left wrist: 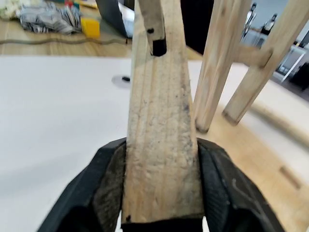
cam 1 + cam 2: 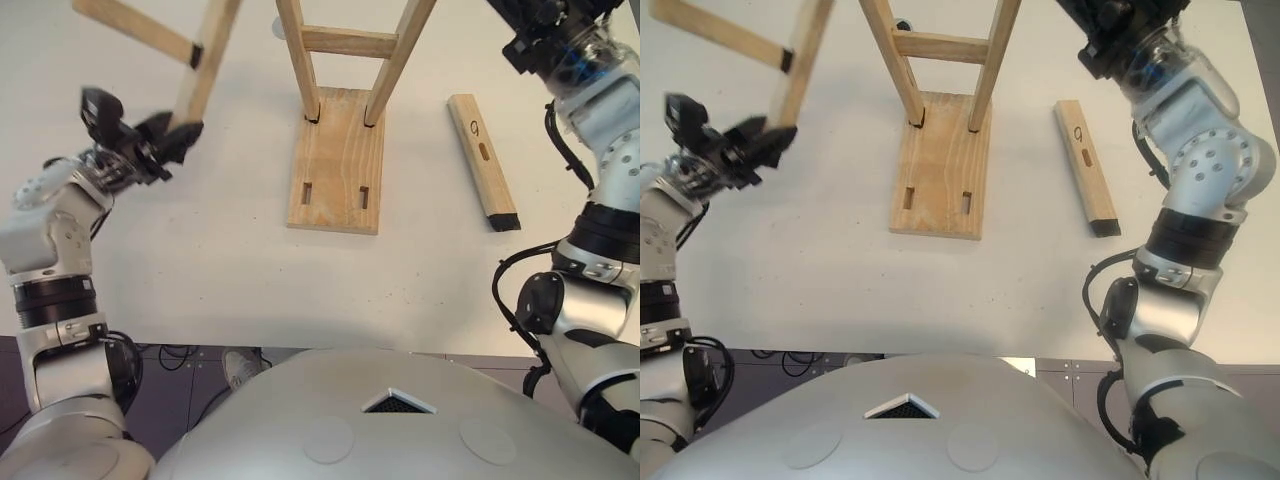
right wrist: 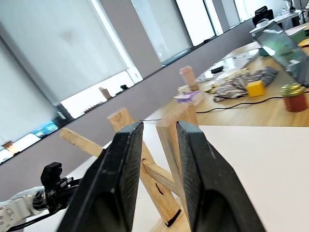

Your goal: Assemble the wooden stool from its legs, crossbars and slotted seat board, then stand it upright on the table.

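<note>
While the slotted seat board [image 2: 335,150] lies flat on the white worktop [image 2: 200,260], two legs [image 2: 305,70] joined by a crossbar [image 2: 350,42] stand in its two far slots, one leg in each slot. The two near slots [image 2: 307,192] are open cut-outs, and only the dark inside of each shows.

At the left side, away from the board, the left hand [image 2: 165,140] is raised over the worktop and is closed on the lower end of another leg [image 1: 159,145]. In the left wrist view both dark fingers [image 1: 111,179] press on the two sides of the wood. This leg carries its own bar [image 2: 135,28], which goes off to the far left from a joint with a black mark.

A loose leg [image 2: 483,160] lies flat on the worktop to the right of the seat board, well apart from it (it has a small slot in its face and a black tip at the near end).

The right hand [image 3: 159,126] is high at the far right. In the right wrist view its two fingers stand apart with nothing gripped between them, and the standing legs are seen farther off through the gap.
</note>
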Robot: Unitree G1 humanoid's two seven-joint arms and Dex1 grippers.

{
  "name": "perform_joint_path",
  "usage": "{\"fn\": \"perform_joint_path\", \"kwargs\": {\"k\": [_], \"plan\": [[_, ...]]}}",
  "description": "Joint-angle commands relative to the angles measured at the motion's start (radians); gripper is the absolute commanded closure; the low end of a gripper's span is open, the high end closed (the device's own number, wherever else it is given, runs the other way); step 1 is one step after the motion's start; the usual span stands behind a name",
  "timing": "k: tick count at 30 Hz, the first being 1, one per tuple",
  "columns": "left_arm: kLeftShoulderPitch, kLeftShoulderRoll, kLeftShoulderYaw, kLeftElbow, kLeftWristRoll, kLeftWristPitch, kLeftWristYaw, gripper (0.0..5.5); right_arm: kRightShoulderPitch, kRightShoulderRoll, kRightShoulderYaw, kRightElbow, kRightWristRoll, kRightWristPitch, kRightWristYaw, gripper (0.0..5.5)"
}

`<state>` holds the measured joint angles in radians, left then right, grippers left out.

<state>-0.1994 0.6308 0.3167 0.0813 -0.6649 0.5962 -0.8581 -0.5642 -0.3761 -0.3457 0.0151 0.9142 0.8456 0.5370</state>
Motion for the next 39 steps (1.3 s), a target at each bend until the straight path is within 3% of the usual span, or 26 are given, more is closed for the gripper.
{"fn": "perform_joint_path", "kwargs": {"k": [1,7,12,23,30,39], "plan": [[-0.074,-0.013,0.056,-0.096,-0.122,0.082,0.031,3.49,-0.117,-0.047,-0.058,0.074,0.145,0.121,0.049,3.61],[-0.207,-0.009,0.09,-0.266,-0.365,0.23,0.082,3.49,-0.138,-0.049,-0.026,0.031,0.317,0.277,0.149,2.61],[-0.23,0.002,0.027,-0.388,-0.481,0.318,0.082,3.49,-0.185,-0.024,-0.052,0.094,0.382,0.303,0.084,1.73],[-0.211,-0.115,-0.16,-0.445,-0.476,0.31,0.109,3.49,-0.218,0.006,-0.048,0.114,0.454,0.303,0.033,1.71],[-0.206,-0.117,-0.175,-0.426,-0.453,0.296,0.103,3.49,-0.208,0.002,-0.084,0.117,0.599,0.321,0.024,1.71],[-0.161,-0.113,-0.243,-0.455,-0.417,0.297,0.072,3.49,-0.189,0.008,-0.058,0.134,0.59,0.312,0.026,1.84]]}}
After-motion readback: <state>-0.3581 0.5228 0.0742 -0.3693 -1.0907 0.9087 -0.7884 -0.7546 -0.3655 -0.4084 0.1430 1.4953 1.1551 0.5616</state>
